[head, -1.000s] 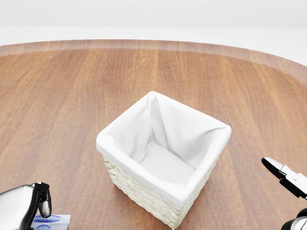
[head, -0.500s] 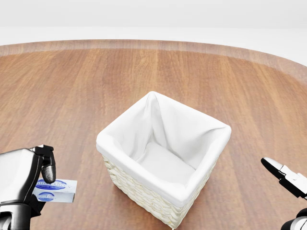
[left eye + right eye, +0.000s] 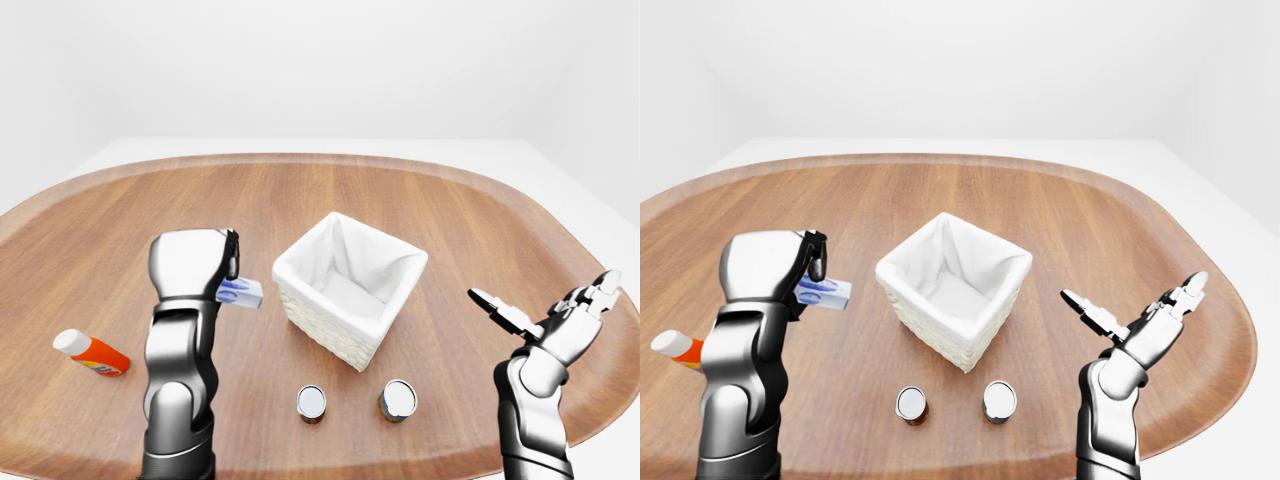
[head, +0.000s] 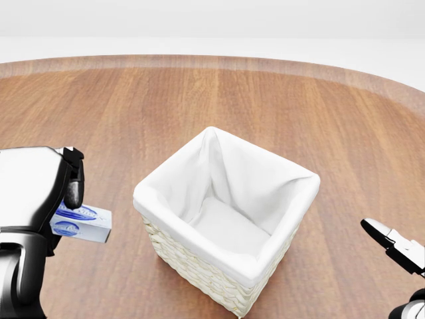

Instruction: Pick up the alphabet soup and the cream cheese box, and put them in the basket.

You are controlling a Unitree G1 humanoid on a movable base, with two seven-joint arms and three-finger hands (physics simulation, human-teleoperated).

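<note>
My left hand point(image 4: 40, 193) covers most of the cream cheese box point(image 4: 83, 222), so only one end pokes out in the head view and I can't see my fingers on its far side. That view also crops my right hand point(image 4: 398, 249) at the right edge. The two cans point(image 3: 311, 402) show just their lids, labels too small to read, so no idea which is the soup. The orange bottle point(image 3: 675, 348) is partly behind my arm.
</note>
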